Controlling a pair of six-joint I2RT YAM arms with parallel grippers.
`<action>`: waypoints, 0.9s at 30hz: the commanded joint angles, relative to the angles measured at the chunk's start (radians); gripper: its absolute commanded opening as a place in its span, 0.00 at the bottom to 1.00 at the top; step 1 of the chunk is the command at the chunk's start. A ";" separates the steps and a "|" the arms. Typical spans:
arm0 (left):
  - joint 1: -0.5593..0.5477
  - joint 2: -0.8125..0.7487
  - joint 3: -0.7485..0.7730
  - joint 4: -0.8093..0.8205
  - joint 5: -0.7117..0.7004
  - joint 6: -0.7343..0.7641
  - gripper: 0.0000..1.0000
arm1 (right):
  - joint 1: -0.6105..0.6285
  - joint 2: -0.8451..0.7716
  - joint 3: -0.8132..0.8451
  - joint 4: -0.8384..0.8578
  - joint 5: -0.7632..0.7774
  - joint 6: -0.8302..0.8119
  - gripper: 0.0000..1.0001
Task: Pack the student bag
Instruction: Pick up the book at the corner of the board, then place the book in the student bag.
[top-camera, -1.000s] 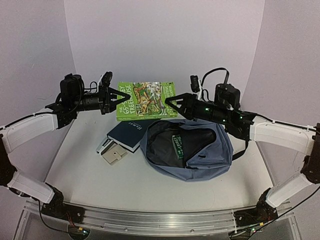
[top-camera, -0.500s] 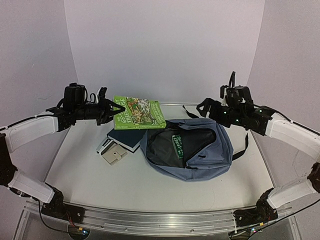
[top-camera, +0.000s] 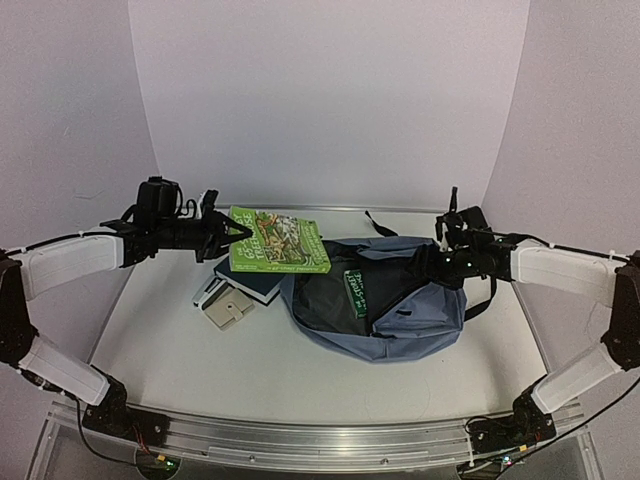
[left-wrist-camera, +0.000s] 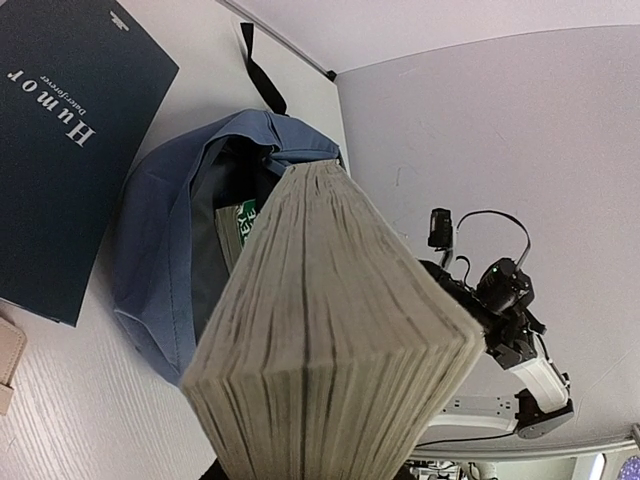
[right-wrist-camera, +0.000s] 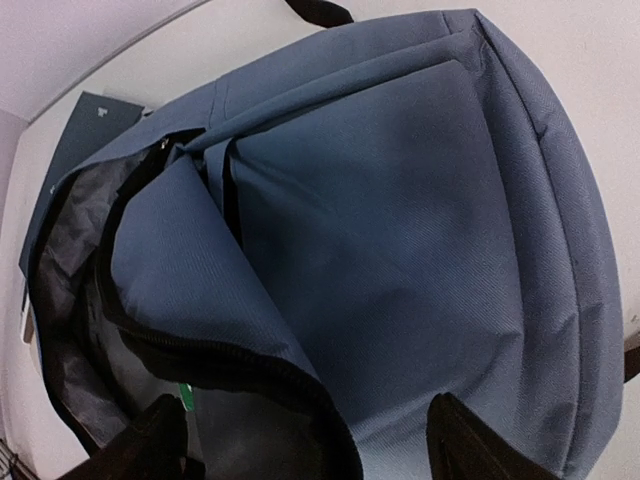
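While L jaws tight on 1 green bk (top-camera: 280, 243), R jaws apart over 1 bag (top-camera: 432, 306); 1 navy bk (top-camera: 250, 279).

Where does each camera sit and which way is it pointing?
Top external: above and behind the bases, facing the student bag; both arms show.
Left wrist: looks along the held green book towards the bag; right arm beyond.
Right wrist: looks down onto the bag, own fingertips below.
Shared: all three see the bag.

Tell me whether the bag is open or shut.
Open. The bag gapes at its mouth, its dark lining shows, and a green item sits inside.
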 joint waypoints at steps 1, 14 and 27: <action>-0.002 -0.005 0.013 0.094 0.020 -0.021 0.00 | 0.004 0.037 0.014 0.077 -0.064 -0.002 0.57; -0.102 0.167 0.068 0.270 0.033 -0.110 0.00 | 0.005 -0.133 0.141 0.079 -0.207 0.072 0.00; -0.205 0.426 0.211 0.369 0.013 -0.128 0.00 | 0.023 -0.158 0.192 0.168 -0.301 0.120 0.00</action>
